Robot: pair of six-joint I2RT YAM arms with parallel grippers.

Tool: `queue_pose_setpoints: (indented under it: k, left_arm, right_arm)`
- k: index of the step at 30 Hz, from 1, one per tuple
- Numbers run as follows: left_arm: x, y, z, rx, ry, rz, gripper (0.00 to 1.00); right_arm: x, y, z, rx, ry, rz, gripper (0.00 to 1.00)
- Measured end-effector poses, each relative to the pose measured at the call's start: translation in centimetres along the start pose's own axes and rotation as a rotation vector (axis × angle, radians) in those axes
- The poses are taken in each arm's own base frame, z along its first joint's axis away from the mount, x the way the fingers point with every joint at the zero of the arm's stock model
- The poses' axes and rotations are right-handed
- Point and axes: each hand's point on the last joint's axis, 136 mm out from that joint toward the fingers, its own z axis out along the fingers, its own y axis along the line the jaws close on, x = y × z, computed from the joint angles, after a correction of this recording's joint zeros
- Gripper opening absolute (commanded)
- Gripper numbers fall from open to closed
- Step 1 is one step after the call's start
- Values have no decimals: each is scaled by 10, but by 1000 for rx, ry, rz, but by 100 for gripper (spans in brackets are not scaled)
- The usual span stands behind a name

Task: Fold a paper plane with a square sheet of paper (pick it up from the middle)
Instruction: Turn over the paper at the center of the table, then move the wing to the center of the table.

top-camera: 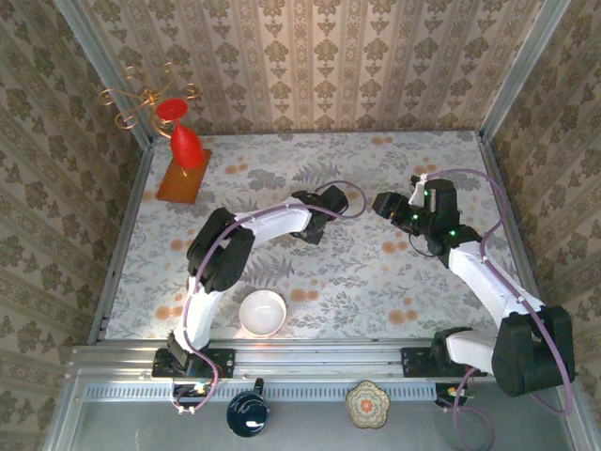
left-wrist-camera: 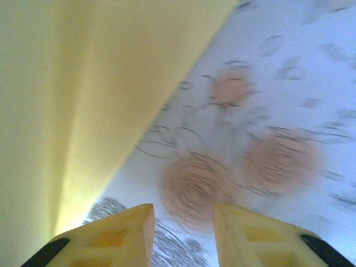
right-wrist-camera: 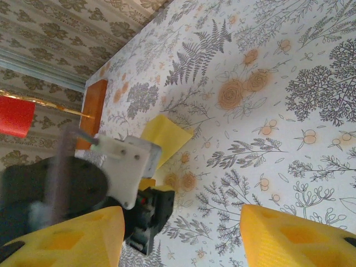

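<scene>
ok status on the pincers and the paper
Left pincer open, empty, yellow paper just beside it. Right pincer open, empty. White bowl back near the left arm's base.

Damask-patterned walls (top-camera: 310,56) enclose a table (top-camera: 376,272) covered in pale floral cloth, edged by metal rails (top-camera: 310,357).

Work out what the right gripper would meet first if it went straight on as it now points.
Probably the floral tablecloth, just beside the left gripper and the yellow paper; depth is unclear, so it might clip that gripper.

No legible text, label or number anywhere.
</scene>
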Motion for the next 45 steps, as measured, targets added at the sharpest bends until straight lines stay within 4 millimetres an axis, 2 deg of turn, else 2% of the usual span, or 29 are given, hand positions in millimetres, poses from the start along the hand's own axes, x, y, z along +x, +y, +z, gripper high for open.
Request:
queue_pose_setpoints:
  k: [3, 5, 7, 9, 12, 16, 19, 23, 30, 32, 35, 39, 42, 45]
  left_arm:
    - [2, -14, -27, 143, -35, -60, 41]
    - [3, -18, -45, 235, -63, -106, 47]
    - [3, -14, -59, 311, -88, -160, 52]
    - [2, -2, -64, 369, -111, -223, 55]
    - [3, 27, -56, 428, -121, -342, 58]
    - [12, 58, -27, 465, -86, -469, 59]
    - [16, 62, -19, 489, -68, -498, 59]
    - [10, 64, -8, 513, -73, -517, 59]
    - [5, 73, 32, 504, -24, -558, 57]
    - [4, 73, 37, 507, -19, -561, 57]
    - [-3, 71, 34, 531, -32, -559, 56]
    - [-3, 63, 32, 552, -24, -556, 53]
    - [-2, 50, 29, 565, -9, -557, 51]
    - [2, 29, 23, 588, 12, -555, 46]
  right_arm:
    - [2, -3, 3, 7, 9, 4, 60]
    - [3, -5, 5, 13, 15, 9, 60]
    - [4, -7, 7, 18, 20, 16, 60]
    - [3, -8, 10, 14, 16, 28, 60]
    - [4, -11, 16, 15, 21, 46, 60]
    - [7, -14, 22, 6, 41, 69, 61]
    - [8, -13, 24, -3, 43, 72, 62]
    - [11, -15, 24, -3, 47, 78, 65]
    - [13, -18, 24, -2, 49, 79, 66]
    - [14, -18, 25, -1, 50, 80, 66]
    - [17, -19, 28, 4, 62, 81, 65]
    - [34, -29, 39, 43, 115, 106, 64]
    - [58, -41, 52, 98, 189, 147, 63]
    - [89, -49, 63, 157, 270, 189, 61]
